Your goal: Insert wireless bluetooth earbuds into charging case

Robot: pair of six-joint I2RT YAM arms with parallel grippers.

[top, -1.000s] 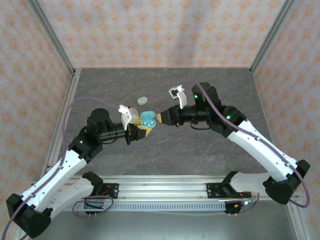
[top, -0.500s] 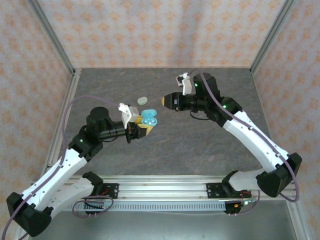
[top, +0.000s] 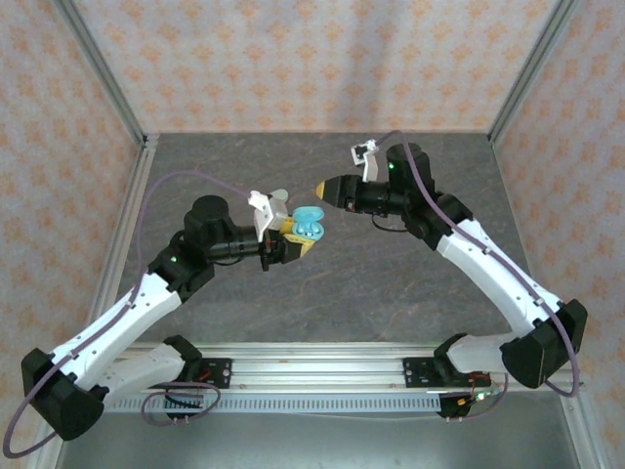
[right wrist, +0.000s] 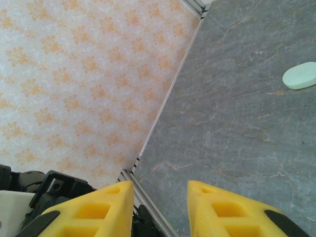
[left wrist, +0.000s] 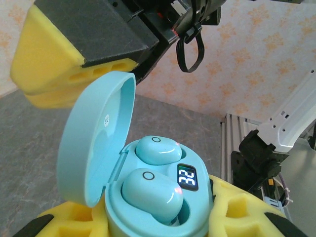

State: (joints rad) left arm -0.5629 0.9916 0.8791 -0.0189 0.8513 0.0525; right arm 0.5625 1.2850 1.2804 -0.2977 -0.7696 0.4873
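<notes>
1. Table (top: 410, 283): a dark grey, stone-look surface across the middle of the overhead view.
2. Left arm (top: 146, 293) reaches in from the lower left and right arm (top: 488, 264) from the lower right. They meet near the centre, probably so one can steady the case while the other works on it.
3. Left gripper (top: 295, 241): jaws clamped on the base of the case. It appears to hold the case off the table, with the opening facing up.
4. Right gripper (right wrist: 160, 205): jaws apart with a clear gap, holding and touching nothing. In the overhead view it sits just to the upper right of the case.
5. Case (left wrist: 148, 197): light blue, centre of the left wrist view. Its lid (left wrist: 96, 138) stands open at the left, and a display (left wrist: 187, 178) reads 22.
6. Oval (right wrist: 299, 75): pale green, lying alone on the table, upper right of the right wrist view.
7. Earbuds (left wrist: 150, 193): two light blue buds seated side by side in the case. Insertion here looks complete; closing the lid seems to remain.
</notes>
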